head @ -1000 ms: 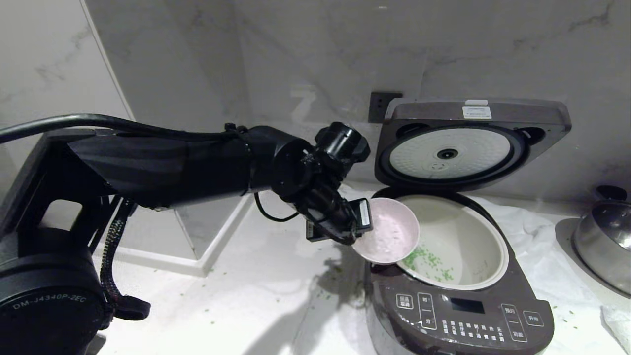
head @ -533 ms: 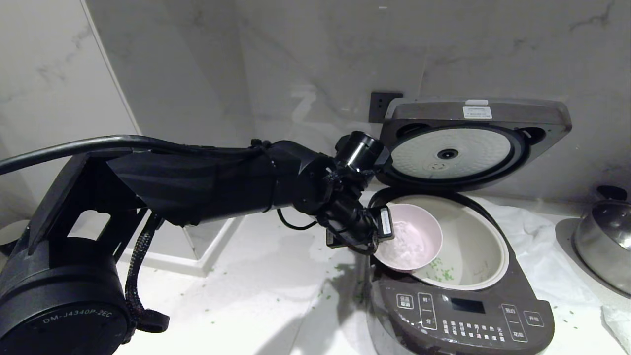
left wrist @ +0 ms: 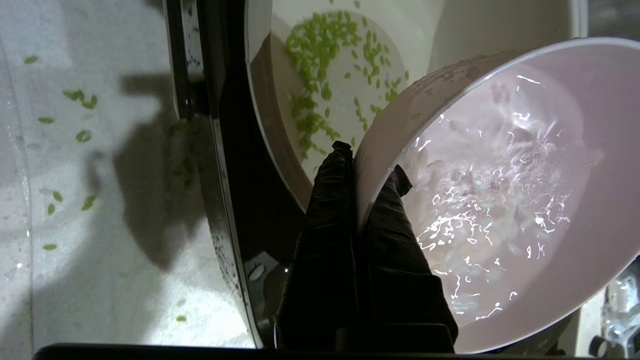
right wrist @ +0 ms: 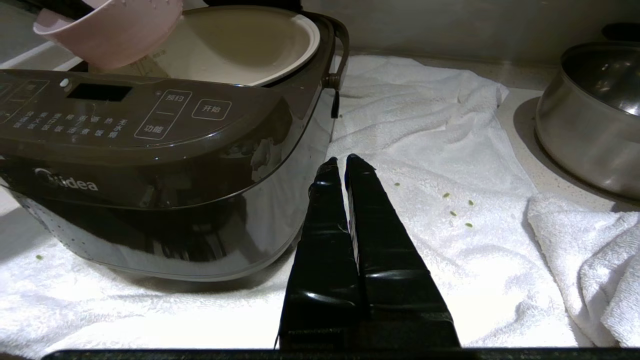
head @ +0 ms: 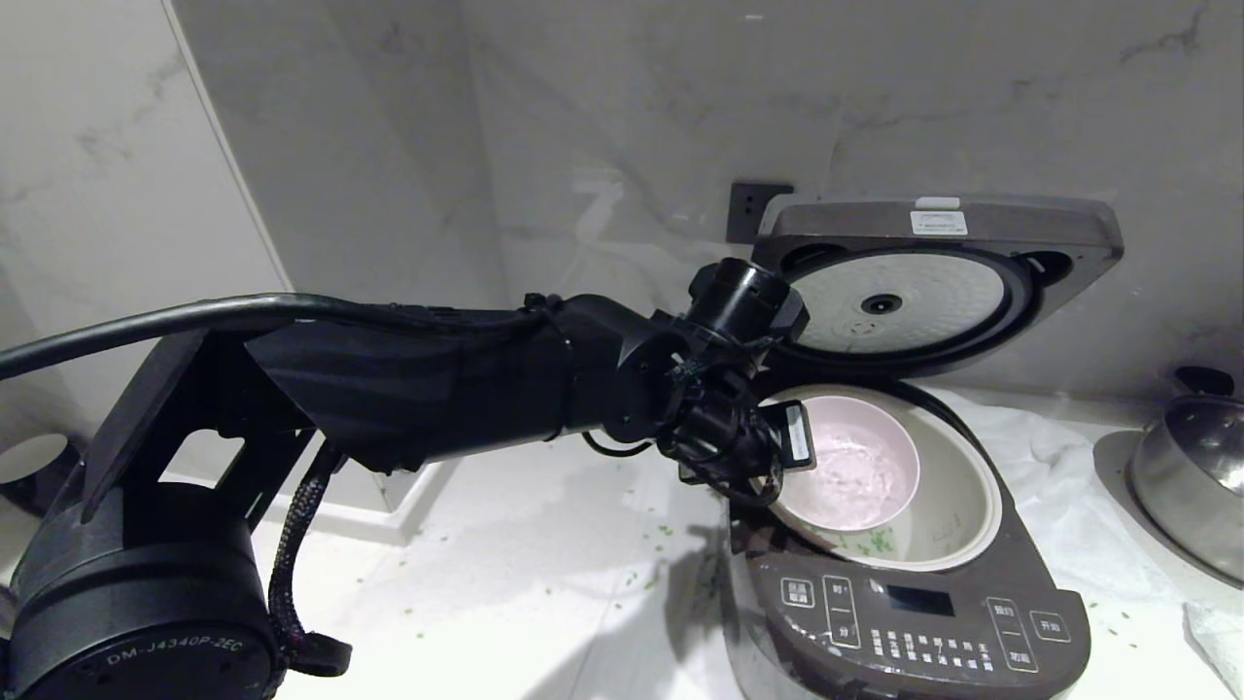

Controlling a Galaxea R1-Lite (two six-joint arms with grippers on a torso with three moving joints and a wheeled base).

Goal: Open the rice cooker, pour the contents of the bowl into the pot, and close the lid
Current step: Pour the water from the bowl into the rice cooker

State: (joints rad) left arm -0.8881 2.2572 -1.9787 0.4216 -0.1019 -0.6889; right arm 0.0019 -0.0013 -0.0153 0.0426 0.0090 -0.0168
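Observation:
The dark brown-grey rice cooker (head: 914, 622) stands at the right with its lid (head: 938, 277) swung up against the wall, silvery plate showing. Its cream-white pot (head: 957, 506) holds scattered green grains (left wrist: 325, 65). My left gripper (head: 777, 457) is shut on the rim of the pale pink bowl (head: 855, 462), one finger outside and one inside (left wrist: 370, 165). The bowl hangs over the pot's left half, its wet whitish inside (left wrist: 505, 190) tilted up. My right gripper (right wrist: 345, 162) rests shut and empty low beside the cooker's front right (right wrist: 150, 165), outside the head view.
A shiny steel pan (head: 1191, 467) stands at the right edge beside a white towel (right wrist: 450, 165). Green grains (left wrist: 75, 100) lie scattered on the pale counter left of the cooker. A marble wall with a dark socket (head: 753, 209) rises behind.
My left arm has carried the bowl rightwards, from the pot's left rim to above its inside. The right arm has kept still.

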